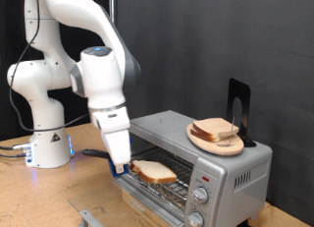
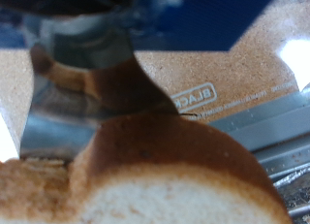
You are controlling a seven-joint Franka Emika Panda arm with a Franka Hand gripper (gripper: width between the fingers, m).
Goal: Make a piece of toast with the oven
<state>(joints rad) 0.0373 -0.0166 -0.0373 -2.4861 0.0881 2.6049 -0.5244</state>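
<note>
gripper (image 1: pixel 120 164) is down at the open oven (image 1: pixel 201 158) front, fingers clamped on the exterior view's left edge of the piece of toast (image 1: pixel 155 171), which is still partly out of the oven. looks like the loading step; letting go cleanly once it's further in seems to be what's needed. slice is square, no clear long axis, face up; spare slices sit on the wooden plate (image 1: pixel 199 140) on the oven roof.

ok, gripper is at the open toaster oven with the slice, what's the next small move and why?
Probably ease the square pale slice of bread with the brown crust a little further onto the wire rack of the boxy silver toaster oven. The exterior view shows the gripper at the slice's edge, the slice sitting at the front of the oven's opening, partly out. Whether the fingers clamp it is not clear.
</note>
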